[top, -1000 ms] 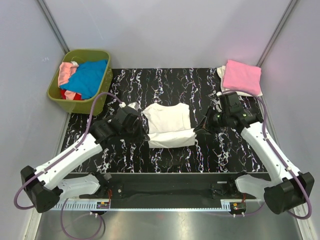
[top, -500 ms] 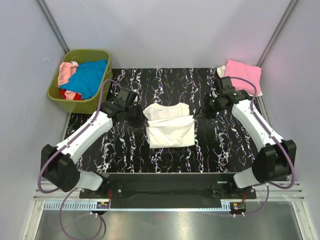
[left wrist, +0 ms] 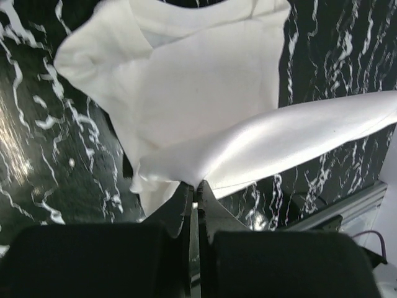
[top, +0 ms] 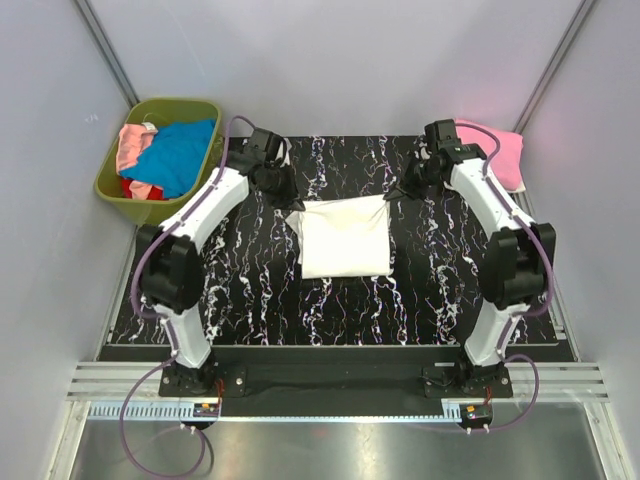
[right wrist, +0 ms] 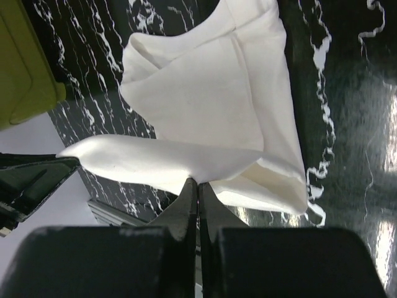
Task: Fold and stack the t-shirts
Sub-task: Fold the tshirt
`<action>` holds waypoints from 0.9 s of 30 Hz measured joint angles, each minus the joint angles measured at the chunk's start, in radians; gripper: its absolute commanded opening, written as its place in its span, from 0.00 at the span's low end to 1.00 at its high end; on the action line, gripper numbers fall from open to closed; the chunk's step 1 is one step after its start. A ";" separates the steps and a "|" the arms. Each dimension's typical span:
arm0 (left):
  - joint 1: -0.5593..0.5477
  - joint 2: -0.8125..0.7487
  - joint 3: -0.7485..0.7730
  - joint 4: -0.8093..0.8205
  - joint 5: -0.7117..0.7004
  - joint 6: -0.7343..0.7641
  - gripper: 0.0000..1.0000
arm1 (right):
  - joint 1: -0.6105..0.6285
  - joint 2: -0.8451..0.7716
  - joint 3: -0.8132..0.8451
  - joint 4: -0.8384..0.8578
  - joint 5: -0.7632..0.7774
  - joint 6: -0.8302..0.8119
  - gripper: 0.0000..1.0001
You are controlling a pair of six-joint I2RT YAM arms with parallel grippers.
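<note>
A cream t-shirt (top: 345,240) lies half folded in the middle of the black marbled table (top: 250,300). My left gripper (top: 297,203) is shut on its far left corner and my right gripper (top: 392,195) is shut on its far right corner. Between them a fold of cloth is stretched taut well above the table. In the left wrist view the closed jaws of the left gripper (left wrist: 196,184) pinch the cream t-shirt (left wrist: 205,81). In the right wrist view the right gripper (right wrist: 198,180) pinches the cream t-shirt (right wrist: 205,93) the same way. A folded pink t-shirt (top: 505,150) lies at the back right.
An olive-green basket (top: 110,180) stands off the table's back left corner, holding a blue t-shirt (top: 175,155), a pink one (top: 132,145) and a red one (top: 135,188). The basket's (right wrist: 25,68) corner shows in the right wrist view. Grey walls enclose the table.
Both arms have reached from the shirt's near edge toward the back of the table, carrying the gripped cloth over the shirt. The shirt now looks shorter and squarer.
</note>
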 measured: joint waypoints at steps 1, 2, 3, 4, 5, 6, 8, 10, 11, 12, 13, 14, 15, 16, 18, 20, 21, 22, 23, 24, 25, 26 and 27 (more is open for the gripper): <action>0.009 0.040 0.035 0.000 0.005 0.008 0.04 | -0.003 0.034 0.032 0.003 -0.005 -0.002 0.00; 0.019 0.082 0.066 -0.005 0.007 0.016 0.07 | -0.006 0.072 0.063 0.009 -0.009 -0.002 0.03; 0.030 0.128 0.105 -0.014 0.011 0.025 0.08 | -0.008 0.112 0.093 0.013 -0.014 -0.002 0.11; 0.040 0.176 0.143 -0.022 0.014 0.031 0.08 | -0.009 0.153 0.122 0.018 -0.016 -0.001 0.36; 0.050 0.229 0.188 -0.035 0.015 0.036 0.15 | -0.009 0.192 0.149 0.019 -0.019 0.005 0.47; 0.058 0.269 0.227 -0.046 0.016 0.040 0.23 | -0.010 0.241 0.185 0.027 -0.024 0.003 0.55; 0.074 0.376 0.324 -0.071 0.019 0.053 0.38 | -0.013 0.346 0.256 0.042 -0.036 0.002 0.67; 0.090 0.468 0.412 -0.085 0.023 0.056 0.52 | -0.019 0.444 0.323 0.053 -0.049 0.006 0.69; 0.097 0.513 0.460 -0.099 0.029 0.048 0.56 | -0.023 0.488 0.356 0.054 -0.056 0.007 0.69; 0.109 0.538 0.486 -0.105 0.033 0.048 0.58 | -0.027 0.525 0.385 0.054 -0.062 0.007 0.70; 0.120 0.560 0.515 -0.113 0.038 0.047 0.61 | -0.031 0.547 0.401 0.056 -0.066 0.007 0.70; 0.132 0.571 0.531 -0.114 0.042 0.046 0.69 | -0.035 0.557 0.402 0.057 -0.067 0.006 0.73; 0.143 0.572 0.534 -0.116 0.044 0.046 0.72 | -0.040 0.557 0.393 0.058 -0.067 0.005 0.73; 0.154 0.568 0.540 -0.126 0.045 0.047 0.72 | -0.043 0.552 0.387 0.058 -0.068 0.003 0.75; 0.169 0.550 0.534 -0.124 0.040 0.050 0.72 | -0.054 0.519 0.333 0.101 -0.069 -0.005 0.76; 0.184 0.490 0.462 -0.098 0.032 0.055 0.69 | -0.068 0.460 0.241 0.130 -0.077 -0.009 0.76; 0.188 0.460 0.427 -0.097 0.031 0.056 0.67 | -0.077 0.429 0.193 0.148 -0.086 -0.011 0.76; 0.189 0.415 0.367 -0.074 0.030 0.058 0.65 | -0.087 0.401 0.147 0.163 -0.095 -0.013 0.76; 0.187 0.365 0.305 -0.063 0.029 0.060 0.61 | -0.094 0.379 0.108 0.179 -0.103 -0.013 0.76; 0.182 0.333 0.264 -0.053 0.029 0.061 0.59 | -0.101 0.359 0.069 0.201 -0.116 -0.014 0.74; 0.175 0.295 0.219 -0.033 0.030 0.063 0.55 | -0.108 0.345 0.033 0.221 -0.127 -0.014 0.73; 0.164 0.267 0.186 -0.019 0.031 0.064 0.54 | -0.114 0.335 0.001 0.243 -0.144 -0.013 0.73; 0.150 0.249 0.167 -0.007 0.035 0.066 0.53 | -0.117 0.329 -0.030 0.267 -0.157 -0.013 0.72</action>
